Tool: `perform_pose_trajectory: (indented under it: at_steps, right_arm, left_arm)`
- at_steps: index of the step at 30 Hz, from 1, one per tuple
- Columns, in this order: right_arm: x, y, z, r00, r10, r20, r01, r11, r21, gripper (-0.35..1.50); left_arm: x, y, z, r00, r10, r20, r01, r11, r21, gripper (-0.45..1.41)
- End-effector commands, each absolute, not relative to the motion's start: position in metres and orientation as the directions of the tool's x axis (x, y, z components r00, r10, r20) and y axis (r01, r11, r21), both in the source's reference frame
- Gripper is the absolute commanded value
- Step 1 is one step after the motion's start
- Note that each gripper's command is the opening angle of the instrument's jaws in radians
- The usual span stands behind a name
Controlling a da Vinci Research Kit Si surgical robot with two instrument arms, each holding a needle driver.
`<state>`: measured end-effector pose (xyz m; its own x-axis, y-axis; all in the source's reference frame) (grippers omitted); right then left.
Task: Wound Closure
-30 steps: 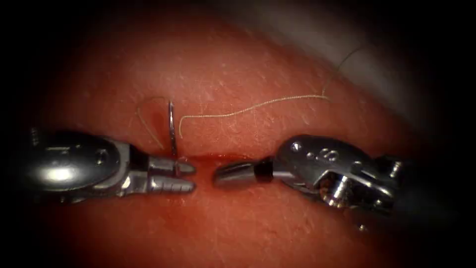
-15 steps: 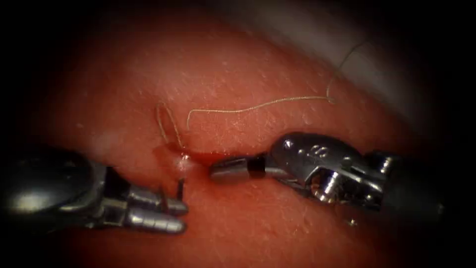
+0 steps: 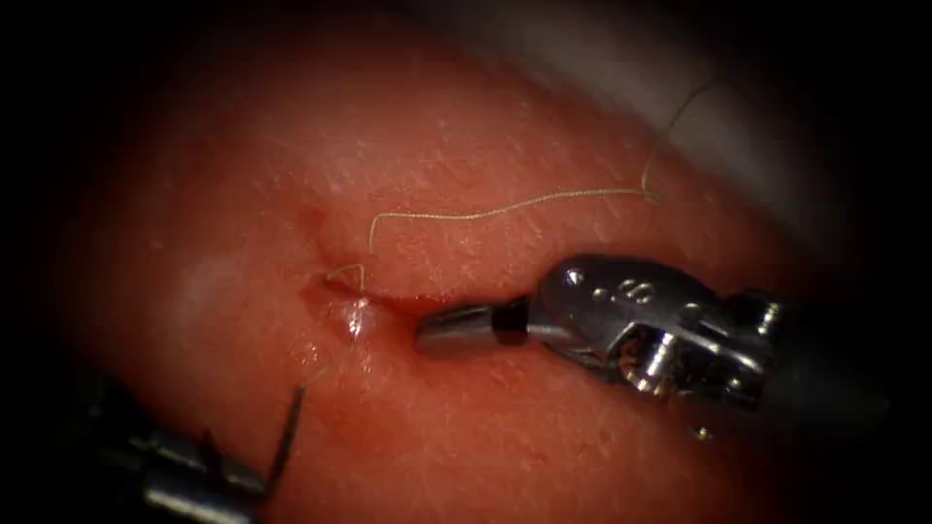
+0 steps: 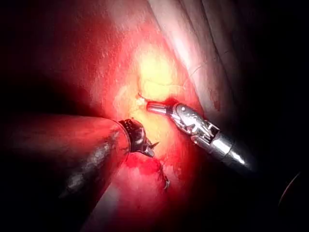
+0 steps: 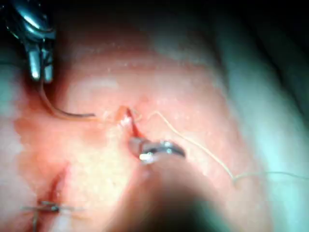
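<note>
Holding the needle (image 3: pixel 284 439) clamped near one end in the left tool (image 3: pixel 184 475), clear of the tissue (image 3: pixel 544 427) and below-left of the cut (image 3: pixel 388 303), thread (image 3: pixel 342 272) trailing back to the cut, with the right tool (image 3: pixel 456 327) nearer, closed, empty-jawed, beside the cut.

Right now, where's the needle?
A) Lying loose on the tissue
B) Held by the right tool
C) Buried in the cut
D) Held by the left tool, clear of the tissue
D: the left tool grips the needle, whose curve stands free above the tissue, thread trailing to the cut.
</note>
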<state>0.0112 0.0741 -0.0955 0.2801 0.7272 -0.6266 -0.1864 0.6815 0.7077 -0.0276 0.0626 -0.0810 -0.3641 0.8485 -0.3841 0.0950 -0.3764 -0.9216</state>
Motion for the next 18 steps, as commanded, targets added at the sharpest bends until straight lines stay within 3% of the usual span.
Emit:
perform_pose_trajectory:
  at_steps: [1,7,18]
  right_arm:
    - [0.0118,0.0749,-0.0957,0.266,0.728,-0.632,-0.195,0.683,0.704,-0.35]
    - [0.0123,0.0748,-0.0963,0.258,0.729,-0.634,-0.199,0.683,0.703,-0.35]
    - [0.0134,0.0735,-0.0937,0.262,0.714,-0.65,-0.209,0.699,0.684,-0.35]
  left_arm:
    - [-0.0279,0.0624,-0.0807,-0.368,0.83,-0.419,0.112,-0.407,-0.906,-0.35]
    - [-0.0279,0.0637,-0.0826,-0.346,0.677,-0.65,0.186,-0.629,-0.755,-0.35]
    - [-0.0278,0.0659,-0.0844,-0.313,0.483,-0.818,0.162,-0.821,-0.547,-0.35]
